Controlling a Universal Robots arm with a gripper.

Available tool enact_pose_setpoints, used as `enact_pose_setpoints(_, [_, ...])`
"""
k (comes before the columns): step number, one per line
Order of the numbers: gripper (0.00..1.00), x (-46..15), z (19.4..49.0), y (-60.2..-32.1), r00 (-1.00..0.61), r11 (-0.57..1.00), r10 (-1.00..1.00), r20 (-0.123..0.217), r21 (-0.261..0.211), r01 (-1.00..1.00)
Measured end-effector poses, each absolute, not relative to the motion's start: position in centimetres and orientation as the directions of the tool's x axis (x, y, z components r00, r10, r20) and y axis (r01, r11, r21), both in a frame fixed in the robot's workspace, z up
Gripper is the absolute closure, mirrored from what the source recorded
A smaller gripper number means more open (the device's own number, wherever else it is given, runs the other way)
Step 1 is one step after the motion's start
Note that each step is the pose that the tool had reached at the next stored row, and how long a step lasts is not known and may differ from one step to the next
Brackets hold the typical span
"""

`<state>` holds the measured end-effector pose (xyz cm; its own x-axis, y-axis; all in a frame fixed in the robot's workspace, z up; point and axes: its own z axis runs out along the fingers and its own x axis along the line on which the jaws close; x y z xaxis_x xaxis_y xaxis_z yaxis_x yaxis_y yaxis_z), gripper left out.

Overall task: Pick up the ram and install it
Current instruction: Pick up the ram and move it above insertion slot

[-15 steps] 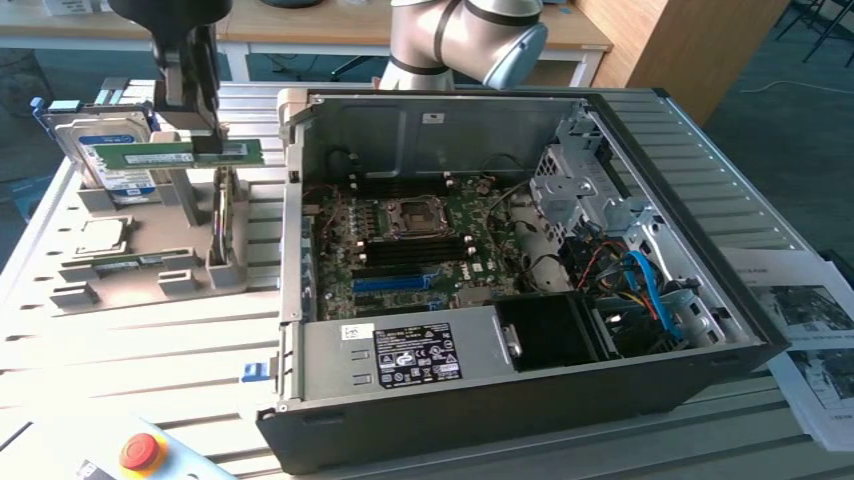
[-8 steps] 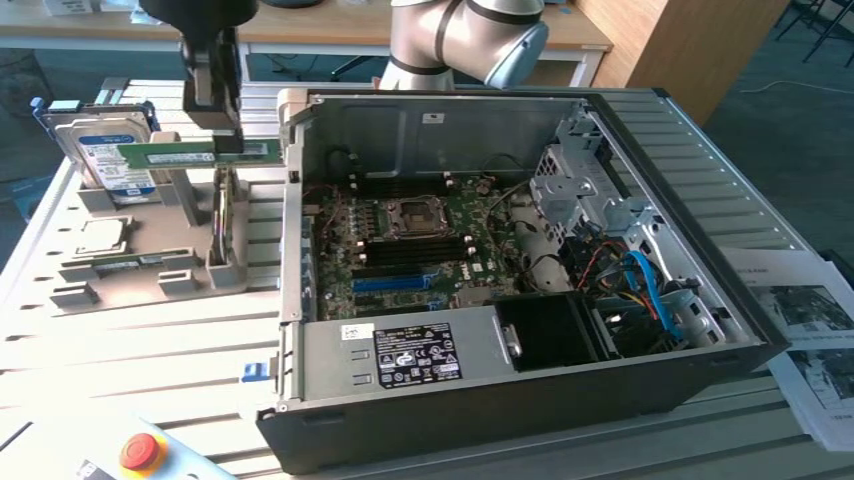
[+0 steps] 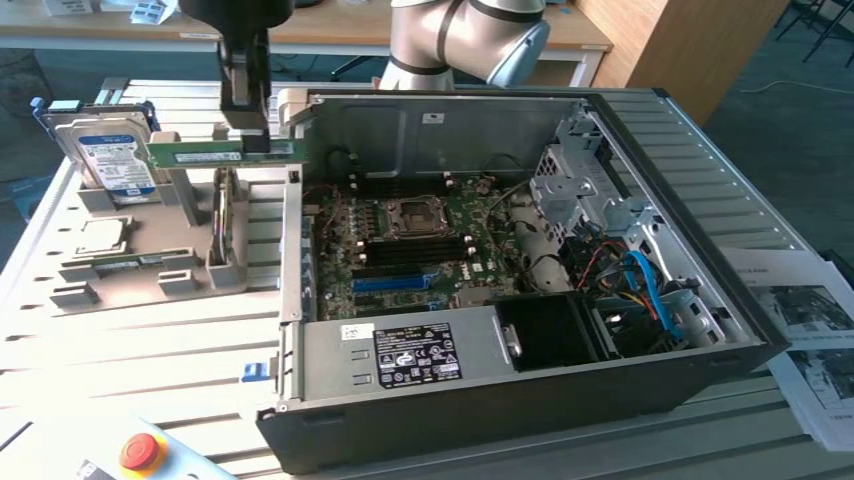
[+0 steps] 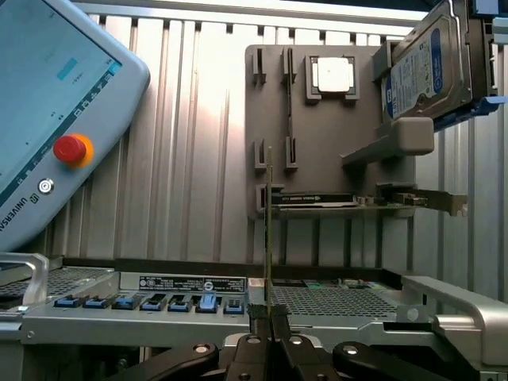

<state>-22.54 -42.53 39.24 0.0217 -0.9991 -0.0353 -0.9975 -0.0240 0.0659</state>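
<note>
The gripper [image 3: 248,138] has its jaws closed on the ram [image 3: 200,153], holding it in the air above the grey tray [image 3: 134,292]. The ram's long axis lies level. One end points at the hard drive [image 3: 114,152] and the other reaches the open computer case [image 3: 534,405]. The wrist view shows the ram [image 4: 270,238] edge-on, pinched between the fingertips [image 4: 259,324].

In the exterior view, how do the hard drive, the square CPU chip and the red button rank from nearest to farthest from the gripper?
From the gripper holding the ram:
1. Hard drive, upright, toward the exterior view's left.
2. CPU chip, lying flat nearer the camera.
3. Red button, closest to the camera.
</note>
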Motion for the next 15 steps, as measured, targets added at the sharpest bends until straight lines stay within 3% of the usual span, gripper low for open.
enact_pose_setpoints(15, [0.88, -17.8, 39.4, -42.7, 0.021, -0.024, -0.999, -0.036, 0.085, -0.996])
